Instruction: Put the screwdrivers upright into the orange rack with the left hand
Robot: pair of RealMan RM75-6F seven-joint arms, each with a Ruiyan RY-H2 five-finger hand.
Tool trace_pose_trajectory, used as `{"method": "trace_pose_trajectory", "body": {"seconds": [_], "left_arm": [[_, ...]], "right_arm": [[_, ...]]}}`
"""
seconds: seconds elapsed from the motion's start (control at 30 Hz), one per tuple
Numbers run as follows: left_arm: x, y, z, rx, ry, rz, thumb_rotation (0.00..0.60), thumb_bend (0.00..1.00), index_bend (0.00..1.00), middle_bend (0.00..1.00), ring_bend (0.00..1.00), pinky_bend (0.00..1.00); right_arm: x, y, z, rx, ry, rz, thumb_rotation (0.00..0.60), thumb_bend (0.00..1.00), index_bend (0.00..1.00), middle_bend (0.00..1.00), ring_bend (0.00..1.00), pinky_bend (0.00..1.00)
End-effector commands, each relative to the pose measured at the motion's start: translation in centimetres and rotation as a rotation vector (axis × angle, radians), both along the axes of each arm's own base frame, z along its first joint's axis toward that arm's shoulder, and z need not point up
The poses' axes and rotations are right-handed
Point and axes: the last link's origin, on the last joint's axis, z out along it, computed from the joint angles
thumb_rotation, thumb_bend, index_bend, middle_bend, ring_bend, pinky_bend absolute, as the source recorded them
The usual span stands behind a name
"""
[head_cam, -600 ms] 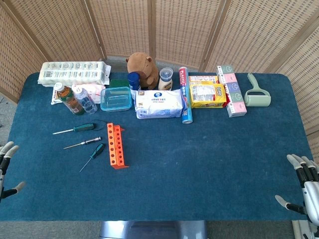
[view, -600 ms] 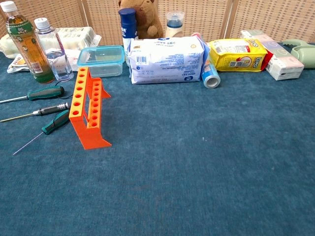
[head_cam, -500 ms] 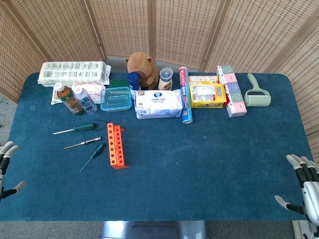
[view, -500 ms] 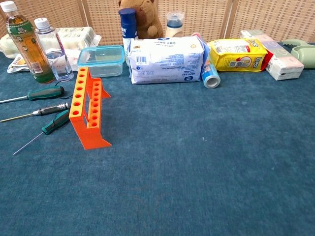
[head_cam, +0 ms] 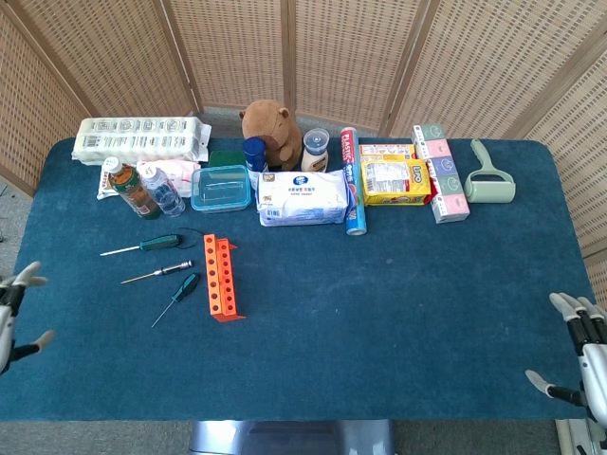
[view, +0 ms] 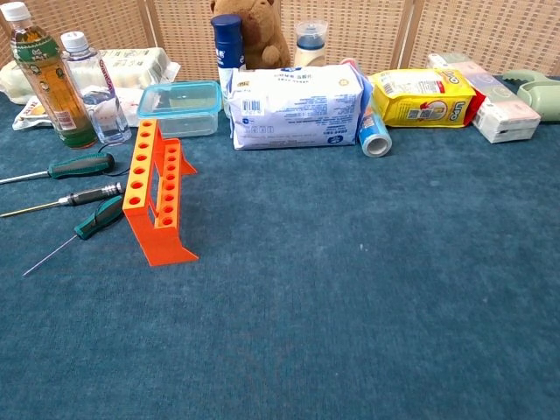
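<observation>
Screwdrivers lie flat on the blue felt-covered counter (head_cam: 379, 313), three in a loose row just left of the orange plastic rack with two rows of holes (head_cam: 220, 278): a long green-handled screwdriver (head_cam: 144, 245) farthest back, a slim black-and-silver screwdriver (head_cam: 157, 274) in the middle, and a short green-handled screwdriver (head_cam: 178, 297) nearest the front, its handle close to the rack's side. All the rack's holes stand empty. The left hand (head_cam: 13, 313) sits at the counter's left edge, well apart from the tools, fingers spread and holding nothing. The right hand (head_cam: 586, 365) hangs above the near right corner, fingers likewise apart and empty. Behind the rack stand a clear blue-lidded plastic box (head_cam: 221, 188) and a white pack of wipes (head_cam: 303, 197)
</observation>
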Motion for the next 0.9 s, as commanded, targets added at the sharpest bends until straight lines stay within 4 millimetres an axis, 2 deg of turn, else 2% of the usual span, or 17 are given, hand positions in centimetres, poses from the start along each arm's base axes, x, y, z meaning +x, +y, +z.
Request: {"method": "trace_pose_trajectory", "body": {"seconds": [0.03,0.1,0.13,0.37,0.57,0.9], "left_arm": [[0.9,3.2,-1.4,-0.002,-0.018,-0.024,0.600,0.16,0.05,0.73,0.68,0.83],[1.2,5.0,-2.7,-0.032,-0.041,-0.012,0.600,0.17,0.16,0.81,0.76,0.90],[1.3,5.6,-3.1,-0.045,-0.046,0.002,0.600,0.18,0.18,0.83,0.77,0.91],[2.7,10.3,-7.2,-0.163,-0.066,0.111,0.600,0.23,0.34,0.84,0.79,0.92],[4.2,12.7,-10.3,-0.191,-0.068,0.153,0.600,0.27,0.36,0.84,0.79,0.92],[5.5,14.7,-14.3,-0.210,-0.039,0.219,0.600,0.28,0.39,0.84,0.79,0.92]], "right_arm": [[0.0,0.0,0.0,0.007,0.001,0.000,0.600,0.00,0.07,0.10,0.07,0.01],[-0.1,0.0,0.0,0.010,-0.002,0.002,0.600,0.00,0.07,0.10,0.07,0.01],[-0.1,0.0,0.0,0.011,-0.002,0.002,0.600,0.00,0.07,0.10,0.07,0.01],[-0.3,-0.2,0.1,0.012,-0.008,-0.008,0.600,0.00,0.07,0.10,0.07,0.01],[-0.4,-0.2,0.2,0.014,-0.011,-0.009,0.600,0.00,0.07,0.10,0.07,0.01],[-0.4,-0.2,0.4,0.016,-0.019,-0.010,0.600,0.00,0.07,0.11,0.08,0.01]]}}
